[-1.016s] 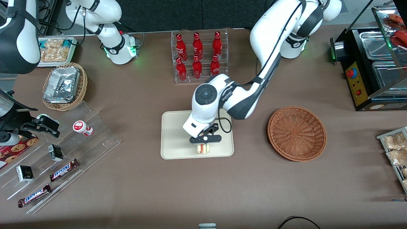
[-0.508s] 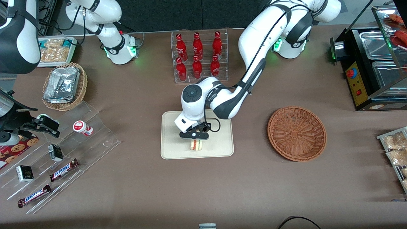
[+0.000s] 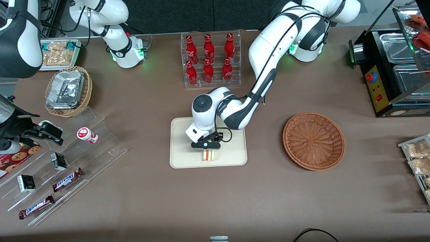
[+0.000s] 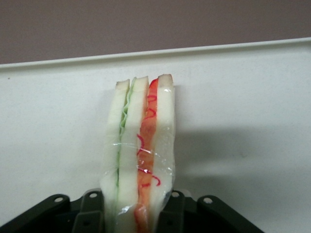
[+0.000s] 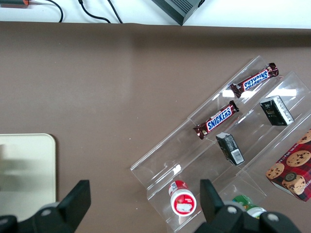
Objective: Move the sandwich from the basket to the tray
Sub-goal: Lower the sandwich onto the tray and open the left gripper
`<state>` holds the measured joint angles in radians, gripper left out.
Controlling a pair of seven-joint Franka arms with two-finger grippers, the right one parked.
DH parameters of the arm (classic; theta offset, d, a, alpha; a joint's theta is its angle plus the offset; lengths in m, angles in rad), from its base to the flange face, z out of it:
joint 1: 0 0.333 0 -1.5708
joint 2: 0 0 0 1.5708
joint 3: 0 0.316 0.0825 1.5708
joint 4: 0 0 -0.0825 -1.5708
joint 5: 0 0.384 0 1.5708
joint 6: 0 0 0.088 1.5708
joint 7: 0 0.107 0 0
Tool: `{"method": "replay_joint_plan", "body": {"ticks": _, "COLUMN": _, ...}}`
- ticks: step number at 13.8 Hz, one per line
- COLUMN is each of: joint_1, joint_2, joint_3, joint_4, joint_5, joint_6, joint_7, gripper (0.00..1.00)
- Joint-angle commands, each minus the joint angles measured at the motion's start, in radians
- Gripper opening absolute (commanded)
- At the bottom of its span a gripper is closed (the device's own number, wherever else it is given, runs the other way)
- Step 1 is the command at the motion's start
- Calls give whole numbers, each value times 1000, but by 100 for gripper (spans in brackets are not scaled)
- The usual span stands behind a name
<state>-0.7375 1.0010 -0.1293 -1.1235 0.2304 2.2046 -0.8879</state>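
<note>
- A brown bench (image 3: 141,201) carries a cream tray (image 3: 181,158) at its middle and a wicker basket (image 3: 313,141) toward the working arm's end.
- Red bottles (image 3: 208,58) stand in a clear rack, farther from the front camera than the tray.
- The arm bends down over the tray; its gripper (image 3: 209,152) is letting go of the sandwich (image 4: 140,155), cut edge up, near the tray's front edge.

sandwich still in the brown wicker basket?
No, the basket holds nothing, and the sandwich stands on the tray, between the gripper's opening fingers.
</note>
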Motion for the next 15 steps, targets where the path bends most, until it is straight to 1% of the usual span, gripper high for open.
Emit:
{"method": "replay_joint_plan", "body": {"ticks": 1, "joint_1": -10, "joint_2": 31, "joint_3": 11, "joint_4": 33, "joint_5": 21, "joint_6": 32, "joint_7": -29, "gripper": 100}}
{"method": "replay_joint_plan", "body": {"ticks": 6, "joint_1": 24, "joint_2": -13, "joint_3": 11, "joint_4": 39, "joint_5": 11, "joint_6": 4, "joint_7": -20, "gripper": 100}}
{"method": "replay_joint_plan", "body": {"ticks": 9, "joint_1": 62, "joint_2": -80, "joint_3": 5, "joint_4": 37, "joint_5": 6, "joint_6": -52, "joint_7": -17, "gripper": 100}}
{"method": "replay_joint_plan", "body": {"ticks": 10, "joint_1": 90, "joint_2": -113, "joint_3": 1, "joint_4": 36, "joint_5": -3, "joint_6": -78, "joint_7": -10, "gripper": 100}}
{"method": "replay_joint_plan", "body": {"ticks": 12, "joint_1": 125, "joint_2": -188, "joint_3": -3, "joint_4": 30, "joint_5": -69, "joint_6": -167, "joint_7": 84, "gripper": 100}}
{"method": "replay_joint_plan", "body": {"ticks": 13, "joint_1": 147, "joint_2": -226, "joint_3": -1, "joint_4": 27, "joint_5": -88, "joint_6": -234, "joint_7": 143, "gripper": 100}}
{"method": "replay_joint_plan", "body": {"ticks": 15, "joint_1": 196, "joint_2": -303, "joint_3": -3, "joint_4": -2, "joint_5": -94, "joint_6": -337, "joint_7": 213, "gripper": 100}}
